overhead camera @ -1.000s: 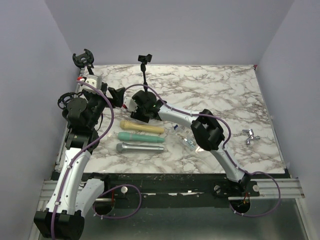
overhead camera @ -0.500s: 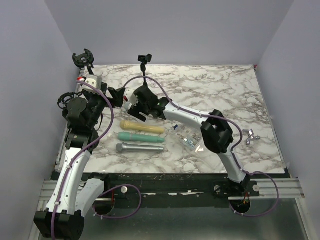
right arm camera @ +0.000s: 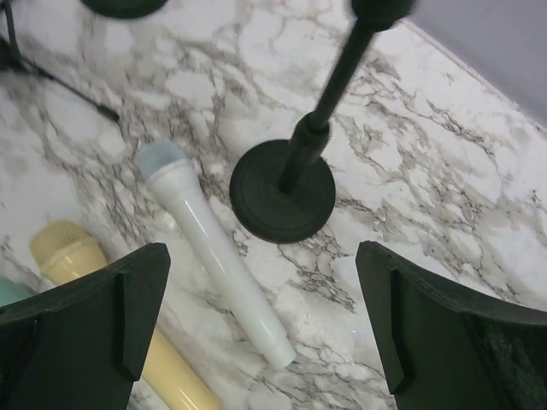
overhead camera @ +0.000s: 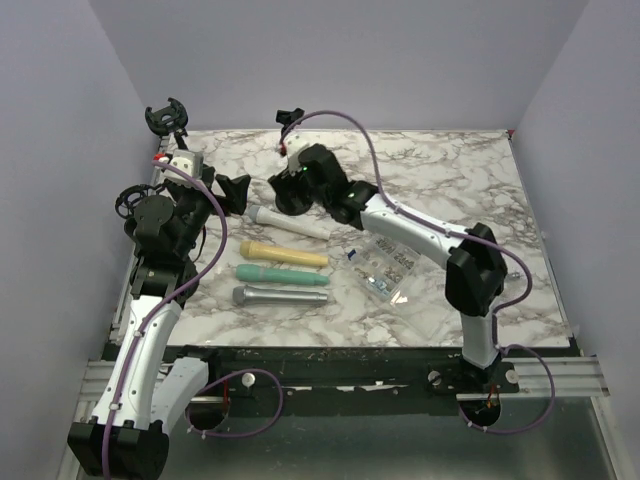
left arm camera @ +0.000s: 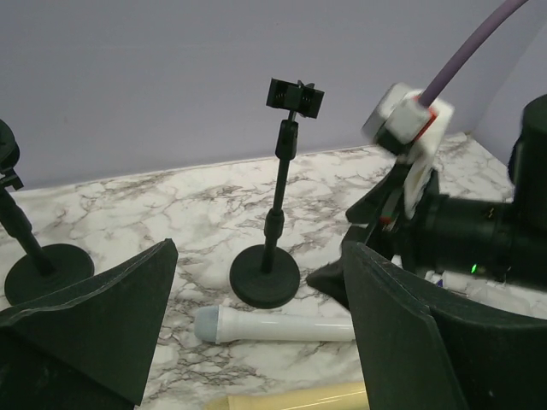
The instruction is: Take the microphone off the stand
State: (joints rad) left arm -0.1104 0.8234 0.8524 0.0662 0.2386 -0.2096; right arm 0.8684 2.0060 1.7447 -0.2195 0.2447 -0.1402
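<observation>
Right gripper (right arm camera: 265,318) is spread wide with nothing in it, hovering over the white microphone (right arm camera: 218,256). That mic lies flat on the marble table (overhead camera: 450,180), just beside the round base of the stand (right arm camera: 282,201), and the stand's clip is empty. Left gripper (left arm camera: 256,337) is open too, holding nothing, facing the stand from the left.

Near side is crowded: cream microphone (overhead camera: 285,256), green microphone (overhead camera: 282,272) and silver microphone (overhead camera: 280,296) lie in a row, with a clear plastic compartment box to their right. The stand sits near the back edge, and a second stand (overhead camera: 167,118) is in the back-left corner. I see the broadest bare marble on the right.
</observation>
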